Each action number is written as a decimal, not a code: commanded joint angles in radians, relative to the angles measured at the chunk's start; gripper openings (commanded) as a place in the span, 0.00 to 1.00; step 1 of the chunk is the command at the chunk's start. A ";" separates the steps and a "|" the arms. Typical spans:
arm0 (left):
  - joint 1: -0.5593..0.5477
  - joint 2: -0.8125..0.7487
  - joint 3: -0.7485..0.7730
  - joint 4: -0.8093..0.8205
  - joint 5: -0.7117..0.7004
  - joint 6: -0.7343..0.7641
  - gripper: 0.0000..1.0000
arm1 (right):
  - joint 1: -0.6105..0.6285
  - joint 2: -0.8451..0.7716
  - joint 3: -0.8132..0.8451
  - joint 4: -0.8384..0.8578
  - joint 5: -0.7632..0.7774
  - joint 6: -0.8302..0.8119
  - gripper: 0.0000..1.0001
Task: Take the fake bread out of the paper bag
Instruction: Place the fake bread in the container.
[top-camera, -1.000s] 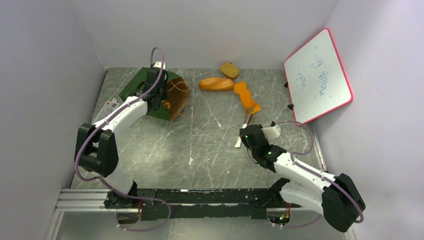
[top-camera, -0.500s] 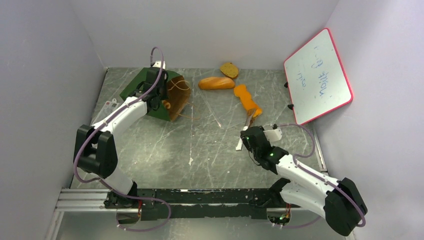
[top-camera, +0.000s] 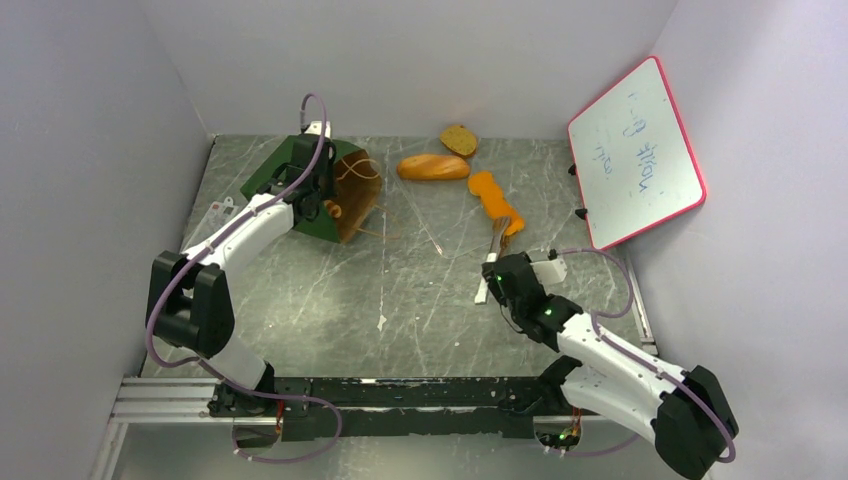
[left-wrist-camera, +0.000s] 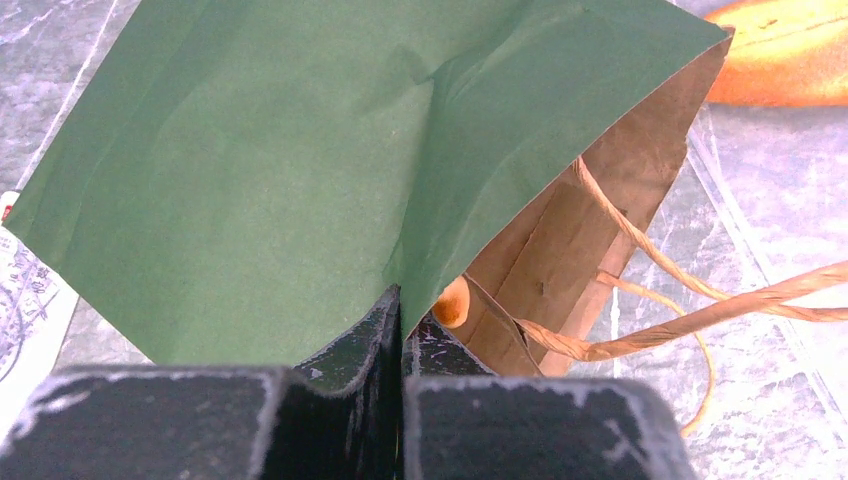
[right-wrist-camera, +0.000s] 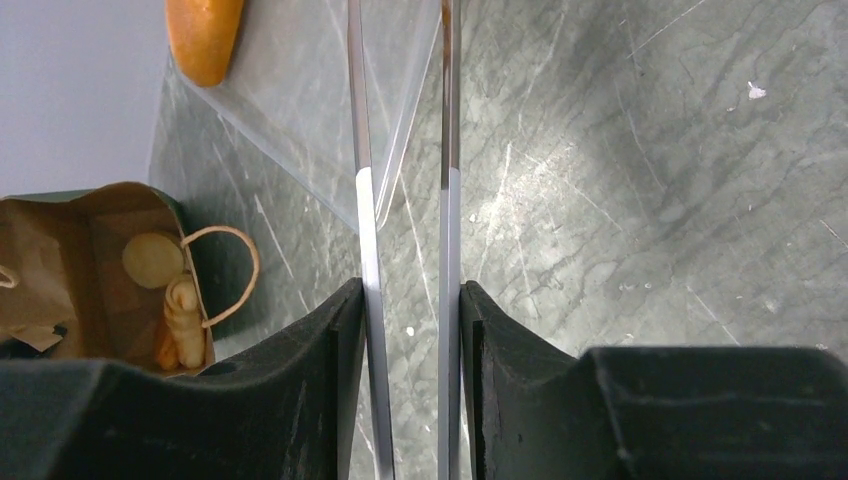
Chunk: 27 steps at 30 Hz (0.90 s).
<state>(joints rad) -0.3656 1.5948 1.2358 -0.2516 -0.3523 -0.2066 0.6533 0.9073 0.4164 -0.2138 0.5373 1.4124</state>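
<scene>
Grey marbled table (top-camera: 380, 300) fills the top view, and we note a pink-framed whiteboard (top-camera: 635, 150) leaning at the right wall. The paper bag (top-camera: 272, 172) lies tipped on its side at far left, mouth toward the middle. The left arm and its cable cross over it and hide part of it. The left gripper (top-camera: 315, 195) is pinched tight on the bag's green wall at the mouth. The right gripper (top-camera: 497, 272) sits right of centre, well apart from the bag, clamping the tweezers (top-camera: 497, 238). Their far end is near the long flat orange piece (top-camera: 495, 198). Out on the table at far middle we also log the oblong loaf (top-camera: 432, 167), just beside that piece, and the speckled slice (top-camera: 459, 139) just behind the loaf. A white card (top-camera: 222, 212) lies left of the bag. The top view gives only an orange speck in the bag mouth. In the left wrist view the green wall blocks the inside, so only a small tan bit shows beside the cord handles (left-wrist-camera: 650, 250). The right wrist view looks into the brown interior, where a round bun (right-wrist-camera: 152, 259) and a croissant (right-wrist-camera: 183, 320) lie. That view shows a clear sheet (right-wrist-camera: 290, 120) on the table, and the two tweezer arms run up its middle.
</scene>
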 joint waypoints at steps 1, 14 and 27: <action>-0.010 -0.034 0.004 0.032 0.013 -0.010 0.07 | -0.005 -0.020 0.001 -0.045 0.009 0.010 0.39; -0.010 -0.041 -0.013 0.049 0.017 0.003 0.07 | 0.004 -0.075 0.018 -0.086 -0.018 -0.018 0.38; -0.010 -0.045 -0.013 0.056 0.015 0.012 0.07 | 0.030 -0.120 0.066 -0.135 -0.022 -0.028 0.37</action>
<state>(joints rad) -0.3687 1.5856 1.2232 -0.2432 -0.3519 -0.2008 0.6716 0.8150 0.4400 -0.3267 0.4995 1.3899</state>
